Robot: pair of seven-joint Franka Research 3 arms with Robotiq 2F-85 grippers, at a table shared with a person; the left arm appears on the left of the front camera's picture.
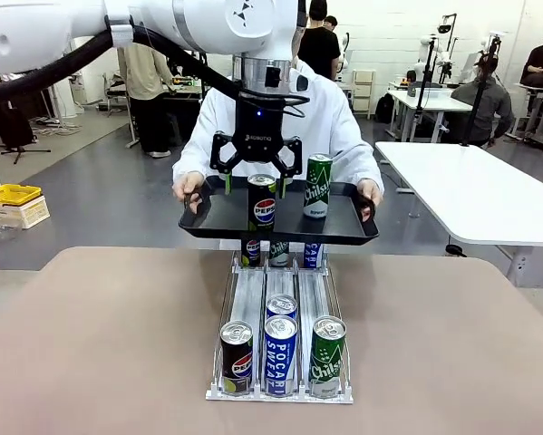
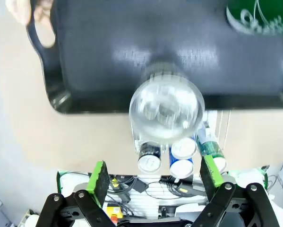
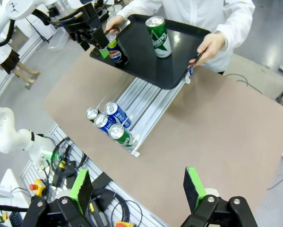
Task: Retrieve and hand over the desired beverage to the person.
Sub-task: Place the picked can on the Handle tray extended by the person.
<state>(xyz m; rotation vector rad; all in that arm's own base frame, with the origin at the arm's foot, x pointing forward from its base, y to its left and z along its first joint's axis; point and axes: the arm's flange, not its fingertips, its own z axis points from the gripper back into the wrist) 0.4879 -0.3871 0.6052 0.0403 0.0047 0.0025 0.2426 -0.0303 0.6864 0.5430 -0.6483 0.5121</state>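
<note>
Nearest me, on the robot's side of the black tray (image 1: 218,227), the can rack (image 1: 280,391) sits on the table with a Pepsi, a Pocari Sweat and a green Chilsung can at its front lip, where I judge its sloped lanes feed them for easy picking. My right gripper (image 3: 139,189) hangs well back from the tray over the table's near edge, fingers spread wide and empty, out of the way. Beyond the rack, the person (image 1: 330,118) holds the tray level by both ends just above the rack's far end, offering a landing place. On the tray stands the Pepsi can (image 1: 263,201), dark with the red-white-blue roundel, upright, silver top intact, near the tray's front rim; a green can (image 1: 318,186) stands beside it, toward the person. My left gripper (image 1: 256,181) hovers right over the Pepsi, fingers parted on either side and not pinching it, so the delivery looks made.
</note>
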